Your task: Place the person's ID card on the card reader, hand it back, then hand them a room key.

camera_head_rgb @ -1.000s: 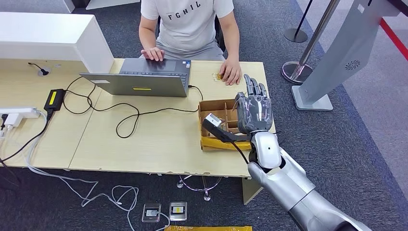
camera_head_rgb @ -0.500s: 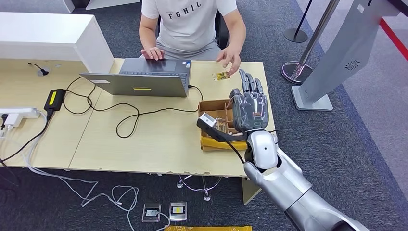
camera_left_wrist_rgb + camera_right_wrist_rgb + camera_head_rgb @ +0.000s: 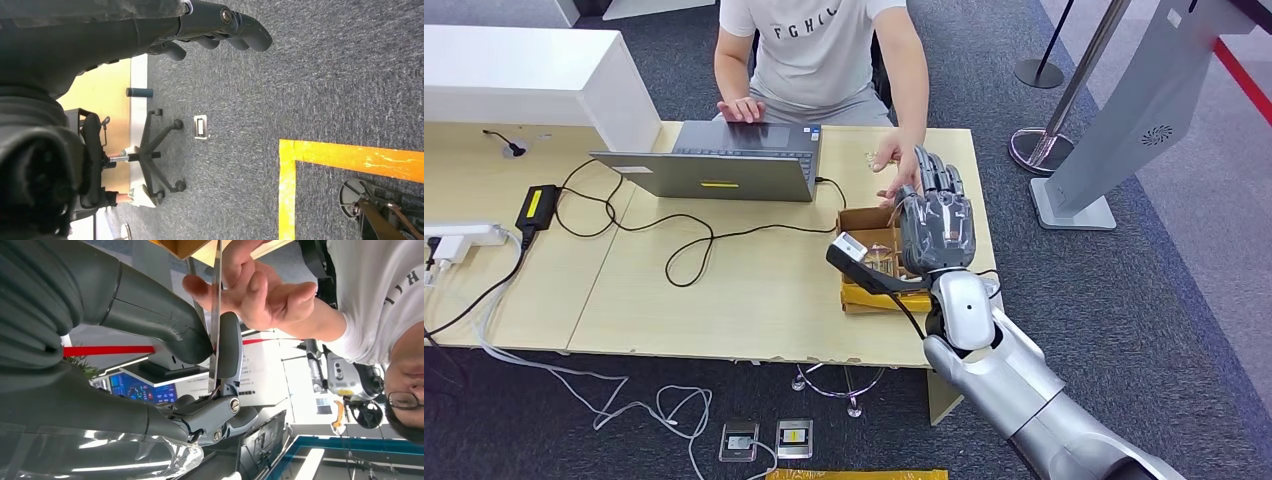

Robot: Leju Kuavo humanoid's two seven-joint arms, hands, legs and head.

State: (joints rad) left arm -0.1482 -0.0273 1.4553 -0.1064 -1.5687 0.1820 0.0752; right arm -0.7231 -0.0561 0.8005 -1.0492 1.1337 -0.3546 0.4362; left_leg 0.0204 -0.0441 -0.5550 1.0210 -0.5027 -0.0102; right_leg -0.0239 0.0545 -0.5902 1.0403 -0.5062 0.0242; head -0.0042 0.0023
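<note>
Person's hand (image 3: 894,165) now at robot hand (image 3: 934,225), shirt (image 3: 809,45) "FGHIL"

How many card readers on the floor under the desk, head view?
2: left reader and right reader, side by side on the carpet below the desk edge. Desk could hide more.

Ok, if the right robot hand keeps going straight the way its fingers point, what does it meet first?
Most likely the person's hand, just past the right robot hand, already touching the card pinched there. Depth is unclear.

Open laptop (image 3: 724,165) on wooden desk (image 3: 724,290), black cable (image 3: 689,240), cardboard box (image 3: 864,222), office chair (image 3: 150,150)
</note>
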